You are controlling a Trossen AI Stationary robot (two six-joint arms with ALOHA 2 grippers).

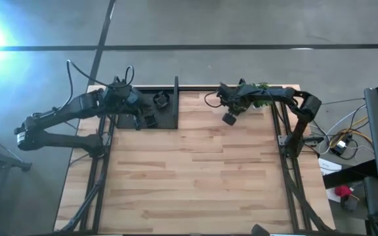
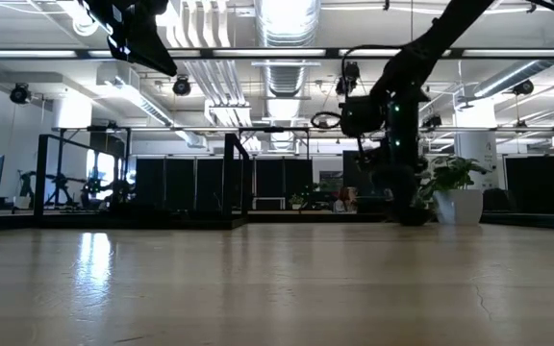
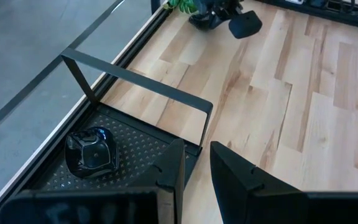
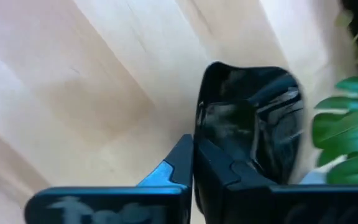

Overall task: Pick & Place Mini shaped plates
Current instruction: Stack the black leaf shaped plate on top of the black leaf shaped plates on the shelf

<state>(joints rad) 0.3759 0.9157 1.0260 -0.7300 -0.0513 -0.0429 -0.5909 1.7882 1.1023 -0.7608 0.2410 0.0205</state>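
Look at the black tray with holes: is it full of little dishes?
No, the left wrist view shows just one glossy black rounded dish on the perforated black metal tray.

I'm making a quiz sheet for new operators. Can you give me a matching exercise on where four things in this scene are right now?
Things:
1. right claw
2. left claw
3. rounded mini plate
4. green plant

Places or states:
a. at the table's far edge, beside the right arm
b. lying in the perforated black tray
c. shut on a square mini plate
d. open, above the tray's corner

Pairs: 1-c, 2-d, 3-b, 4-a
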